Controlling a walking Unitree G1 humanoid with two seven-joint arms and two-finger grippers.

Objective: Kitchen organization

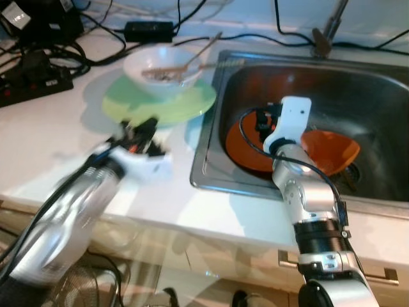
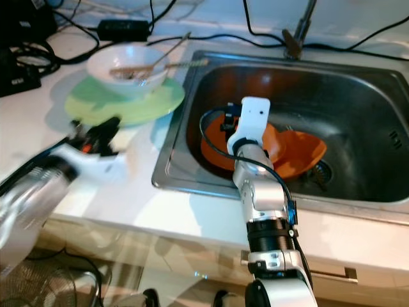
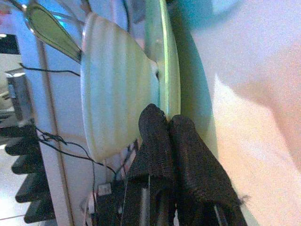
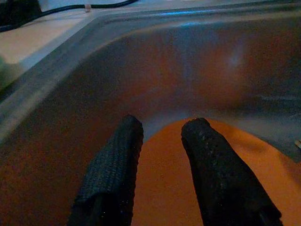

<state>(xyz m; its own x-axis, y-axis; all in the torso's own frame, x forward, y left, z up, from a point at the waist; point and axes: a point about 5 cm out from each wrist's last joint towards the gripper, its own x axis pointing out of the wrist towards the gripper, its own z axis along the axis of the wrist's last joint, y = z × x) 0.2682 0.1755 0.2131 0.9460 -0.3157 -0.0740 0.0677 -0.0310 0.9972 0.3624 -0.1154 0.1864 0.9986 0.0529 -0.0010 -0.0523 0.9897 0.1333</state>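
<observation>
I see the steel sink (image 1: pixel 370 96) around my right gripper (image 4: pixel 162 129), fingers parted above the orange plate (image 4: pixel 164 188). My left gripper (image 3: pixel 167 122), fingers pressed together and empty, sits just before the green plate (image 3: pixel 169 56) bearing the white bowl (image 3: pixel 117 80).

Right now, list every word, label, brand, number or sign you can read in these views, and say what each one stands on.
None can be read.
Power strip at the counter's back left: any markings are too small and blurred.
Black adapter by the wall: no legible label.
White bowl, green plate, orange plate and orange bowl in the sink: no print visible.
</observation>
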